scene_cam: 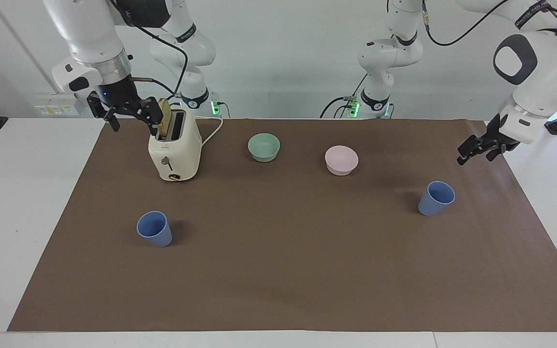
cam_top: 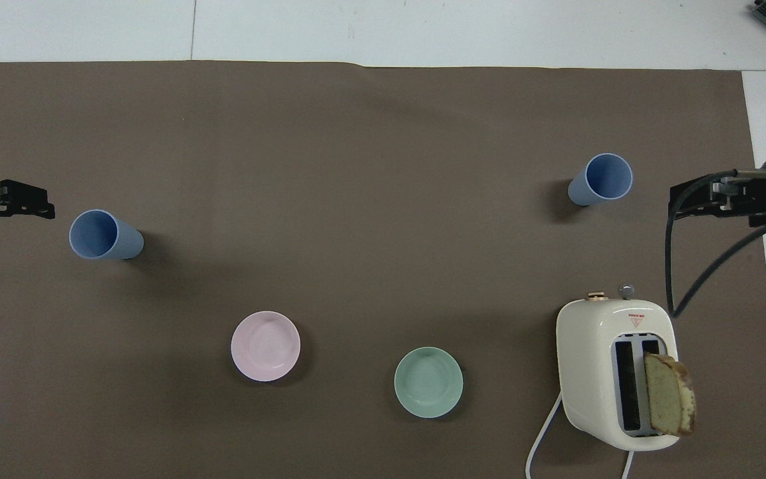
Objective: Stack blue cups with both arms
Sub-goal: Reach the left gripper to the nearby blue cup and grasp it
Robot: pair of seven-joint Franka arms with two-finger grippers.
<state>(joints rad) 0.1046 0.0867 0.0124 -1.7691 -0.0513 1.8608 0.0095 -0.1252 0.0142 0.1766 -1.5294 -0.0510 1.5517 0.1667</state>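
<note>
– What sits closest to the robots?

– A cream toaster (scene_cam: 176, 153) at the right arm's end of the brown mat (scene_cam: 283, 280), with a slice of bread (scene_cam: 163, 123) standing up out of one slot. The right gripper (scene_cam: 134, 129) hovers high above the table, well clear of the toaster, over the mat's edge. Its two fingers are spread apart and there is nothing between them.

– And next?

– A mint-green bowl (scene_cam: 264, 147) beside the toaster, toward the middle of the table. A pale pink bowl (scene_cam: 341, 160) is beside that one and slightly farther from the robots. Both are upright.

– Where is the other arm?

– The left gripper (scene_cam: 475, 157) hangs in the air over the mat's edge at the left arm's end of the table. It is close to one blue cup but not touching it. Its fingers are parted and hold nothing.

– The cups?

– The blue cup at the left arm's end (scene_cam: 435, 198) stands upright on the mat, farther from the robots than the pink bowl. The blue cup at the right arm's end (scene_cam: 153, 229) is the farthest thing out, also upright, in front of the toaster. The two cups are well apart and not stacked.
</note>
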